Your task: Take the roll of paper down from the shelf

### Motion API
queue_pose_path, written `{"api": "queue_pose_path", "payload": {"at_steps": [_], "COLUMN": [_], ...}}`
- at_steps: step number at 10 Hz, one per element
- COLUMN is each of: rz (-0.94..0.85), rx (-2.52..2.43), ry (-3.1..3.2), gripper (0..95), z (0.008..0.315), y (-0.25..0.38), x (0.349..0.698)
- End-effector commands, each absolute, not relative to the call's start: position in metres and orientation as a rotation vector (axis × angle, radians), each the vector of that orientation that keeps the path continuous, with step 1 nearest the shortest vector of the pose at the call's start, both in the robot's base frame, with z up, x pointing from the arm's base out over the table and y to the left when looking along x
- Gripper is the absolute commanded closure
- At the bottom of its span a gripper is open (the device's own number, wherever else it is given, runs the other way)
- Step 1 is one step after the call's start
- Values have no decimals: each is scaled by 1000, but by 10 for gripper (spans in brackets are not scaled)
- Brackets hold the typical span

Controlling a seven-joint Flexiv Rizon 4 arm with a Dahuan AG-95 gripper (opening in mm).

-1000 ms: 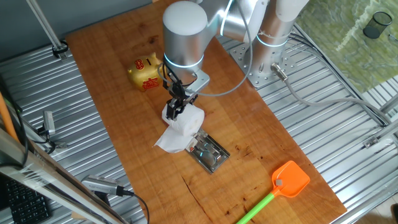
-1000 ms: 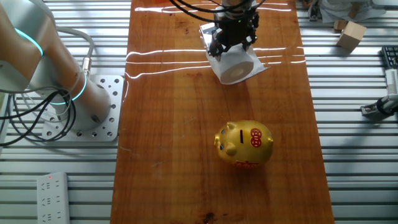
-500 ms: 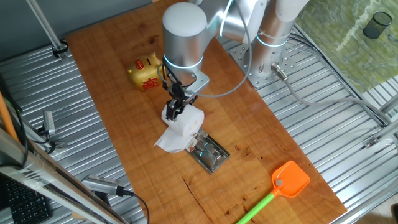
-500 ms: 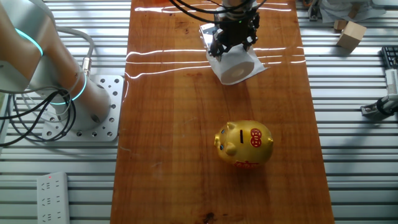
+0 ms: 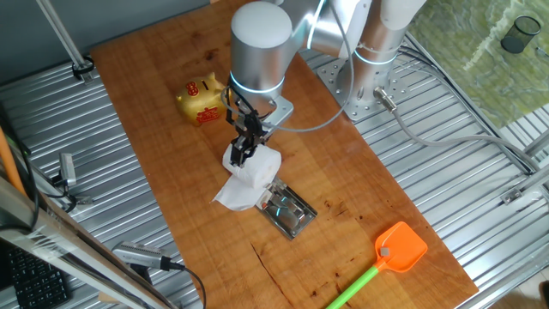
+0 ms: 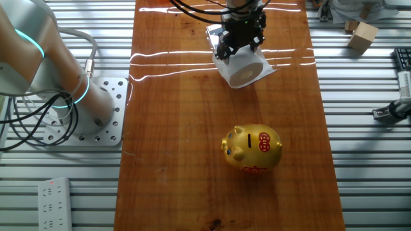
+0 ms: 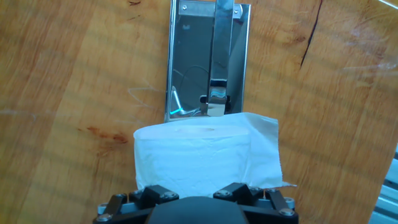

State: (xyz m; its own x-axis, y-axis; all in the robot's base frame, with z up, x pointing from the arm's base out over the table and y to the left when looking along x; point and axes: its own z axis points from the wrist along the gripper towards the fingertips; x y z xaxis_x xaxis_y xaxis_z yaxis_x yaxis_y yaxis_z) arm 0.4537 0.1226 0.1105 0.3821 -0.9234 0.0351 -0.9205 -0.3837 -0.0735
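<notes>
One fixed view has the wooden table (image 5: 163, 103) on ribbed steel decking, the end effector (image 5: 244, 148) clamped on the roll of paper (image 5: 251, 176), just beside the shelf (image 5: 290, 211).

Other fixed view: piggy bank (image 6: 252, 148) sits well apart from it.

Hand view: roll touching the shelf's near end, grained wood all around.

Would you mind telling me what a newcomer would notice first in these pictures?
Probably the pincer pressed onto the white roll of paper mid-table, the roll touching the shiny silver shelf beside it. Next, the golden piggy bank nearer the arm's base, and the orange-headed swatter at the table's far corner.
</notes>
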Motion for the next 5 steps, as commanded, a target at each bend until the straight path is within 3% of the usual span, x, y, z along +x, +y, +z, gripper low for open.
{"api": "queue_pose_path", "payload": {"at_steps": [1,5], "rz": [-103,-114], "rx": [-2574,-2583], "ry": [1719,1719], "gripper": [380,380], "z": [110,109], "y": [123,124], "x": [454,455]}}
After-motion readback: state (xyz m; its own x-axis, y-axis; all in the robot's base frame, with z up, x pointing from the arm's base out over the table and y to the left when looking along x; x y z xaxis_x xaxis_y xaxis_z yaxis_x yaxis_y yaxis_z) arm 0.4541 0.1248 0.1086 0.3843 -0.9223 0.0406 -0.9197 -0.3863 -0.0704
